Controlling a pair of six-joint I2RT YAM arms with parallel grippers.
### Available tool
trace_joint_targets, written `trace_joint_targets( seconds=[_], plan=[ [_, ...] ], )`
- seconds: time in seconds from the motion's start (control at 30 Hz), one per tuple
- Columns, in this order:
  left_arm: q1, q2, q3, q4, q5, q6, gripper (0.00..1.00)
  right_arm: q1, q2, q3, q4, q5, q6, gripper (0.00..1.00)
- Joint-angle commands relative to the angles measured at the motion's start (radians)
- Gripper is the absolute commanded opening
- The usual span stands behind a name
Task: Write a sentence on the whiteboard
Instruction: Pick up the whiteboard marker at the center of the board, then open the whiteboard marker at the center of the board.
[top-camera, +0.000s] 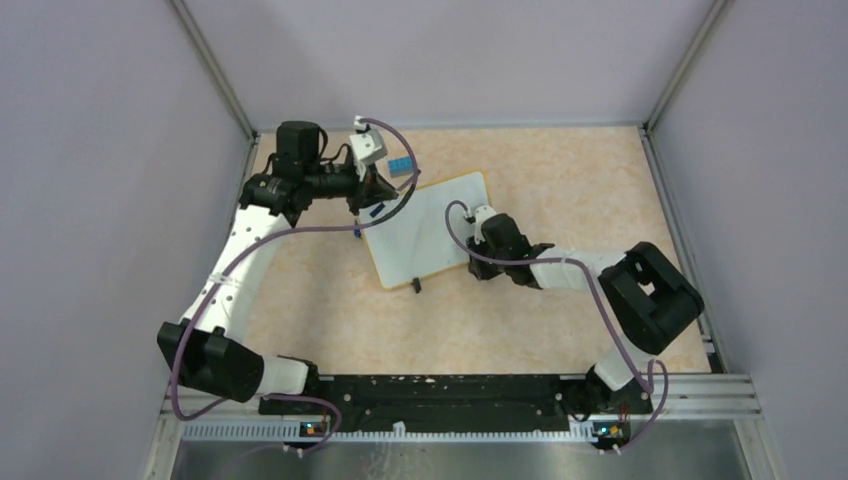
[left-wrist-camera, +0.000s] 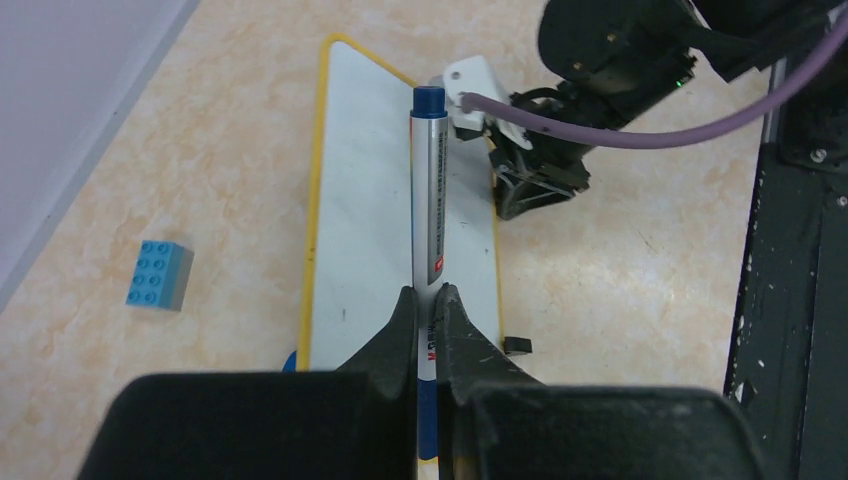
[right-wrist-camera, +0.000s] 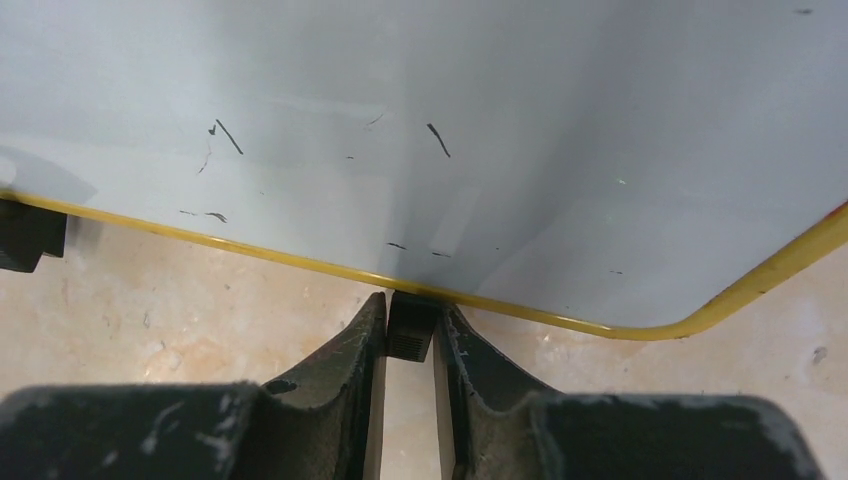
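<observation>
The whiteboard (top-camera: 425, 235) lies flat on the table, white with a yellow rim (left-wrist-camera: 315, 200). My left gripper (left-wrist-camera: 428, 292) is shut on a silver marker (left-wrist-camera: 429, 190) with a blue end (left-wrist-camera: 428, 100); the marker points lengthwise over the board. Seen from the top, the left gripper (top-camera: 378, 200) is at the board's left edge. My right gripper (right-wrist-camera: 410, 300) is shut on a black clip foot (right-wrist-camera: 410, 328) at the board's rim, on its right side (top-camera: 478, 222). The sentence is not in view; only a few short dark specks (right-wrist-camera: 438, 140) mark the whiteboard (right-wrist-camera: 500, 120).
A blue toy brick (left-wrist-camera: 160, 275) lies on the table behind the board, near the back (top-camera: 401, 166). Another black clip foot (right-wrist-camera: 25, 235) sticks out along the same rim. A purple cable (left-wrist-camera: 640, 135) loops over the right arm. Grey walls enclose the table.
</observation>
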Motion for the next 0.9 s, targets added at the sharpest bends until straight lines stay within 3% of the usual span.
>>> trace_joint_targets(
  seconds=[0.0, 0.43, 0.5, 0.67, 0.87],
  plan=[
    [0.044, -0.027, 0.017, 0.151, 0.008, -0.168, 0.00, 0.037, -0.065, -0.060, -0.031, -0.053, 0.029, 0.00],
    [0.052, -0.001, -0.057, 0.249, -0.013, -0.228, 0.00, 0.050, -0.154, -0.126, -0.062, -0.119, -0.014, 0.00],
    [0.052, 0.007, -0.061, 0.258, -0.008, -0.245, 0.00, 0.050, -0.163, -0.121, -0.093, -0.122, -0.018, 0.22],
    [0.052, 0.024, -0.063, 0.263, 0.022, -0.264, 0.00, 0.048, -0.249, -0.087, -0.150, -0.136, -0.036, 0.59],
    [0.049, 0.027, -0.057, 0.234, 0.095, -0.228, 0.00, -0.076, -0.320, 0.100, -0.355, -0.449, -0.150, 0.62]
  ],
)
